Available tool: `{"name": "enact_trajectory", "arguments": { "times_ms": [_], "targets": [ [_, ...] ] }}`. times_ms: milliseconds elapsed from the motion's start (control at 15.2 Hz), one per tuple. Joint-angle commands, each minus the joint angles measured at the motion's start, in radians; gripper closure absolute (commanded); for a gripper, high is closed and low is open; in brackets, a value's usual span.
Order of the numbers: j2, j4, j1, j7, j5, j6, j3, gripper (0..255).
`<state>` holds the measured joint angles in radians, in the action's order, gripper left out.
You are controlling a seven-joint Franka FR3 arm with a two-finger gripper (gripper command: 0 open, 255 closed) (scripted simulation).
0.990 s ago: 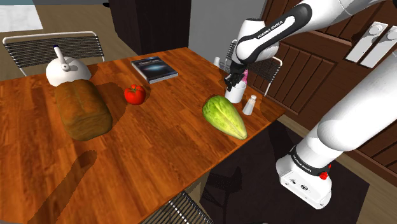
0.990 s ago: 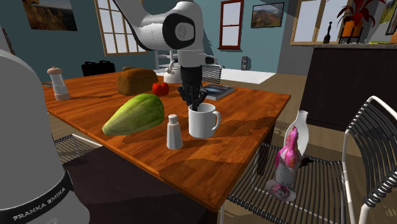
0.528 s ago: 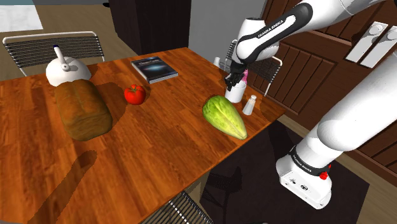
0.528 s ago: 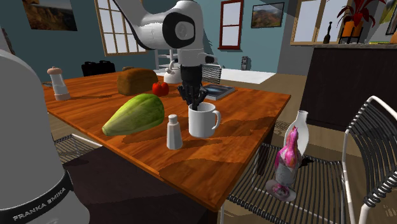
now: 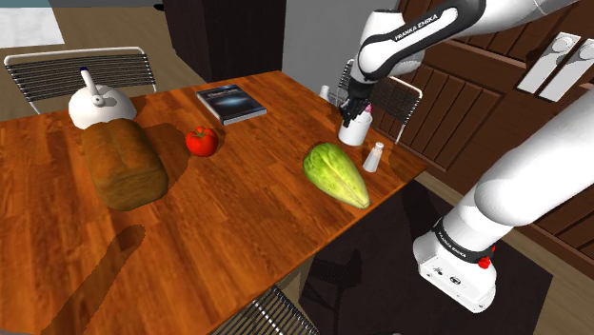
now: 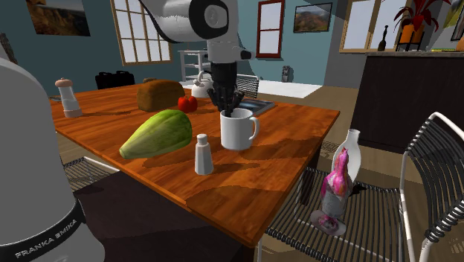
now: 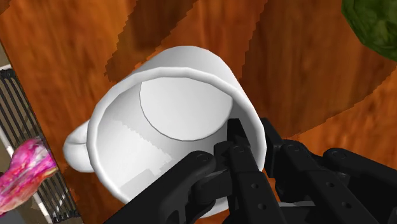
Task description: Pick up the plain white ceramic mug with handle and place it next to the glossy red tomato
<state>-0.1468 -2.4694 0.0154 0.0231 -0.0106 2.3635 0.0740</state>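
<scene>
We see our gripper (image 7: 250, 132) clamped on the rim of the white mug (image 7: 167, 118), one finger inside, one outside, handle opposite

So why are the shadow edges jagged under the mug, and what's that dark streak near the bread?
Wrist view: shadows on the table and inside the mug have stair-stepped edges, a rendering quirk rather than blur. Shoulder view: the streak near the bread is a shadow on the wood. Second exterior view: the shadow beneath the mug looks softer.
</scene>
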Motion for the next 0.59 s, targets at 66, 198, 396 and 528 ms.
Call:
{"name": "enact_trajectory", "arguments": {
  "times_ms": [66, 198, 396, 528],
  "targets": [
    [-0.029, 0.019, -0.001, -0.005, -0.002, -0.047, -0.003, 255],
    [-0.045, 0.032, -0.001, -0.006, -0.003, -0.076, -0.003, 255],
    [-0.067, 0.053, -0.001, -0.007, -0.004, -0.12, -0.004, 255],
    [-0.081, 0.068, -0.001, -0.008, -0.005, -0.149, -0.005, 255]
  ]
}}
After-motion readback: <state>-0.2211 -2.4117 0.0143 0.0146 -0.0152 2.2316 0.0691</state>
